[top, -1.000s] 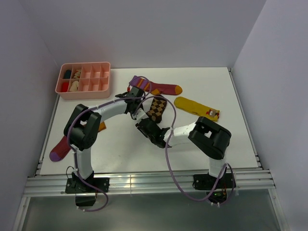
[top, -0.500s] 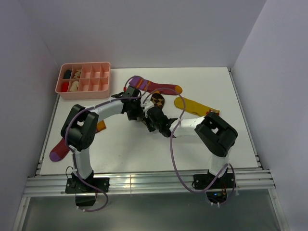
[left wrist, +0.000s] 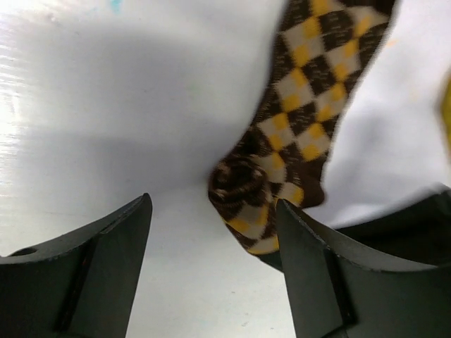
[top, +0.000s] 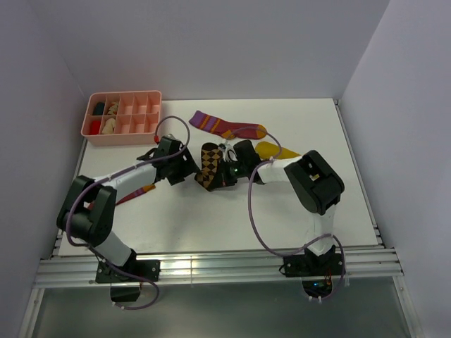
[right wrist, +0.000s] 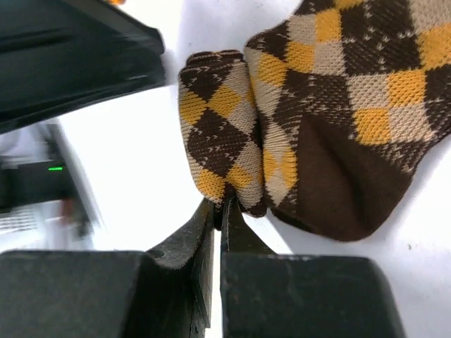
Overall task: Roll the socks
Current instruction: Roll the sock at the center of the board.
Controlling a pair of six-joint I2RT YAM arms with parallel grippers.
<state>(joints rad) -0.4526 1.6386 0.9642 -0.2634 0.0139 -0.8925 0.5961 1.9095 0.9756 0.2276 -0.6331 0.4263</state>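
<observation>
Both arms start at the near edge of the counter (top: 176,218) and bend in to meet in the middle. The left arm (top: 127,179) lies low and long and reaches to the right. The right arm (top: 310,179) folds at its elbow and points left. Between them lies the check sock (top: 209,163), rolled up at one end.

From above, the arm tips hide how they hold. The left wrist view shows the left jaws spread wide, one on each side of the sock's rolled end (left wrist: 239,182), not touching it. The right wrist view shows the right jaws clenched tight on the bottom edge of that rolled end.

A bit of a purple-and-orange sock (top: 144,189) peeks out under the left arm. The yellow sock (top: 271,149) is half hidden behind the right arm. Farther back lies a maroon sock (top: 227,127), and at the far left a pink tray (top: 123,136)
</observation>
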